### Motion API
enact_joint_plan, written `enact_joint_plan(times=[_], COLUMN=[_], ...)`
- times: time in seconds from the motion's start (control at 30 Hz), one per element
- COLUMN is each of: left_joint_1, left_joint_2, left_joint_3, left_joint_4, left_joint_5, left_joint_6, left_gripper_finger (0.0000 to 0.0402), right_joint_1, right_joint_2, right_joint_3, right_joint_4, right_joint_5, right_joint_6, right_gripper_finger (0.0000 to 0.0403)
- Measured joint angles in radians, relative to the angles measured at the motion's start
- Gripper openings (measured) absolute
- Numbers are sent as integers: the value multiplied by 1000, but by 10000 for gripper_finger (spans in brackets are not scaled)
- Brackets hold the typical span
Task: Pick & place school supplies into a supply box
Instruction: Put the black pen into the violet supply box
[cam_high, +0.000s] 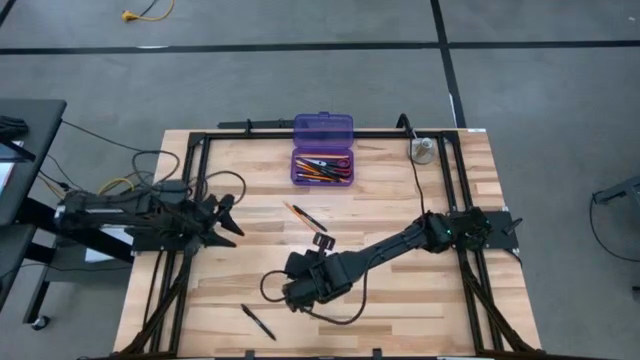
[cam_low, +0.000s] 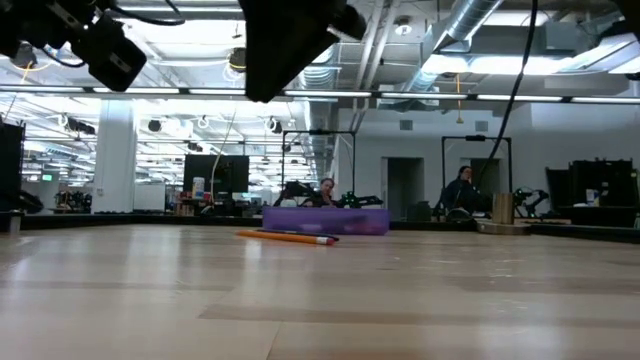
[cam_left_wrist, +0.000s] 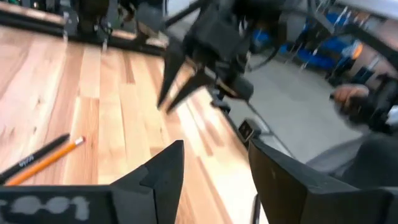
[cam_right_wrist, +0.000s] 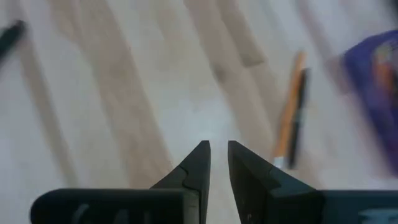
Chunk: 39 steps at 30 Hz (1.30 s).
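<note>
The right claw (cam_high: 318, 243), nearly closed and empty, hovers near the pencil and pen (cam_high: 304, 215) lying side by side at 6 o'clock of the purple box (cam_high: 322, 165); it risks nudging both apart, while the left claw (cam_high: 228, 214) moves part open.

Even, bright overhead light falls on the pale wooden table (cam_high: 400, 250) — shadows under the arms are soft. In the low view the long ceiling lamps (cam_low: 560, 97) glare. Both wrist views are smeared by motion blur — the translucent purple plastic box (cam_right_wrist: 376, 93) especially.
</note>
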<state>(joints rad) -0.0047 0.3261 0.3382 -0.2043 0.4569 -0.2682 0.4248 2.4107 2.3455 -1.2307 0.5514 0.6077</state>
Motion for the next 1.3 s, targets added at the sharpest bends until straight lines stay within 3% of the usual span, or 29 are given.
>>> enact_joint_plan(times=[0.2,0.3,0.47,0.83,1.3], left_joint_1=[-177,-256,-370,-623,-791], left_joint_2=[105,163,263,530,918], left_joint_3=[0,0,10,168,398], left_joint_4=[0,0,0,-57,-280], left_joint_5=[-173,-251,-345,-529,-715], left_joint_6=[45,48,50,81,18], left_gripper_finger=[169,169,169,169,169], right_joint_1=[30,35,40,33,82], right_joint_2=[0,0,0,-2,-2], right_joint_3=[0,0,0,0,0], right_joint_4=[-86,-104,-97,42,5], right_joint_5=[259,315,308,128,121], right_joint_6=[-35,-54,-115,-352,-348], right_gripper_finger=[52,52,52,52,52])
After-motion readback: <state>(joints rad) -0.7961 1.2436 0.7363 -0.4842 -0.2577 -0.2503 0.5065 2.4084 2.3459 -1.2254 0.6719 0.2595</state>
